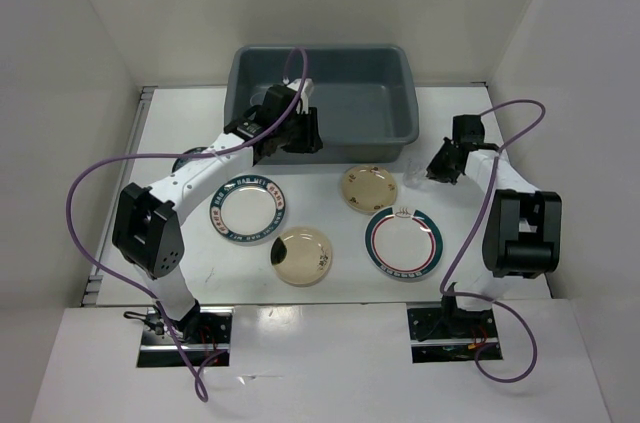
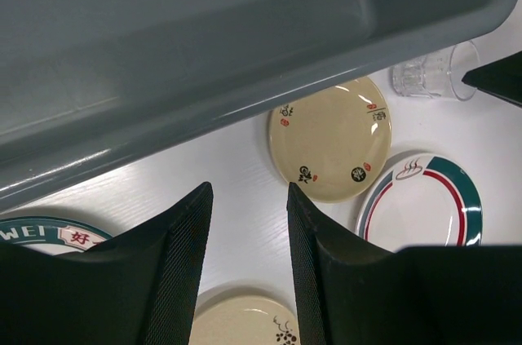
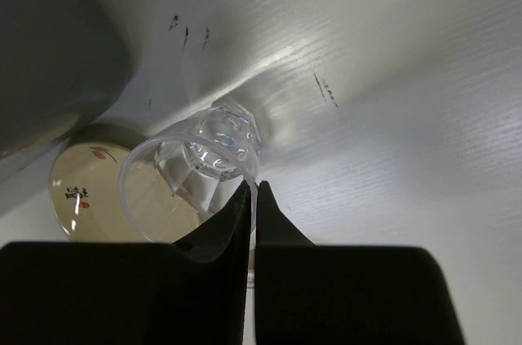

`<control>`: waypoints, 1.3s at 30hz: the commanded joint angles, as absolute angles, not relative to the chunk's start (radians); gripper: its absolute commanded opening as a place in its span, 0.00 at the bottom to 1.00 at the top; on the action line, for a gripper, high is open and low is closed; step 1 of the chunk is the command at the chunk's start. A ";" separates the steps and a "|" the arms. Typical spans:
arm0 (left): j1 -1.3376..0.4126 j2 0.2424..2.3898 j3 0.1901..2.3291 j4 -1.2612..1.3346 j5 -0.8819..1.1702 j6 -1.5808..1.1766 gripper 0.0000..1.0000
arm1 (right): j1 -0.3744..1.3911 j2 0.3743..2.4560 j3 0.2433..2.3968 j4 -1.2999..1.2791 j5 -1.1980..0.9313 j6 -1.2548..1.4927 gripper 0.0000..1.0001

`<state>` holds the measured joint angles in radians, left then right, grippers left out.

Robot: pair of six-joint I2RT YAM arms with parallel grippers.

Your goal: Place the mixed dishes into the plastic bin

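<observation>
Overhead view of a white table (image 1: 450, 113) with two robot arms bolted at its near edge. Closest to the arm bases lie a cream plate (image 1: 302, 255) and, to its right, a patterned plate (image 1: 402, 243), white with a green-and-red rim. Both are flat on the table.

A little farther back lie a second patterned plate (image 1: 250, 208) on the left and a second cream plate (image 1: 371, 188) on the right. The second cream plate lies just beside the near patterned plate.

Farther right, beyond the plates, the right gripper (image 3: 254, 196) has its two black fingers pinched together on the rim of a clear cup (image 3: 192, 178). The cup's mouth is turned toward the gripper and its faceted base points away. It is near the bin's right front corner and the second cream plate. Whether the cup touches the table cannot be told.

At the back of the table stands the grey-blue plastic bin (image 1: 350, 93), outside which all five plates, one of them partly hidden by the left arm, and the cup lie. The left gripper (image 2: 245, 227) hangs at the bin's near rim, above bare table. Its fingers are spread apart and hold nothing.
</observation>
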<state>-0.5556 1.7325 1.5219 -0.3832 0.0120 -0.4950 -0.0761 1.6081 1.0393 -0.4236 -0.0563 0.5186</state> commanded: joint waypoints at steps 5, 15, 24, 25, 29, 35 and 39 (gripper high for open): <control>-0.558 1.680 1.528 -0.360 -0.005 -0.465 0.48 | -0.069 1.419 1.110 -0.574 0.035 0.511 0.00; -0.539 1.669 1.652 -0.416 -0.205 -0.436 0.55 | 0.014 1.368 1.449 -0.672 -0.074 0.492 0.00; -0.275 1.641 1.652 -0.402 -0.199 -0.445 0.55 | 0.236 1.644 1.721 -0.572 -0.161 0.456 0.00; -0.231 1.641 1.652 -0.390 -0.184 -0.455 0.55 | 0.245 1.695 1.741 -0.572 -0.196 0.456 0.00; -0.169 1.667 1.640 -0.367 -0.137 -0.468 0.54 | 0.275 1.808 1.847 -0.519 -0.241 0.436 0.00; -0.169 1.687 1.588 -0.321 -0.019 -0.500 0.54 | 0.307 1.995 2.018 -0.561 -0.197 0.402 0.00; -0.169 1.706 1.588 -0.308 0.012 -0.500 0.54 | 0.359 2.141 2.169 -0.653 -0.108 0.350 0.00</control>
<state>-0.1680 1.6890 1.5967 -0.3660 -0.0467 -0.4797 0.3153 2.0682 2.0476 -0.6197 -0.1730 0.4046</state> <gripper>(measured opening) 0.544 0.012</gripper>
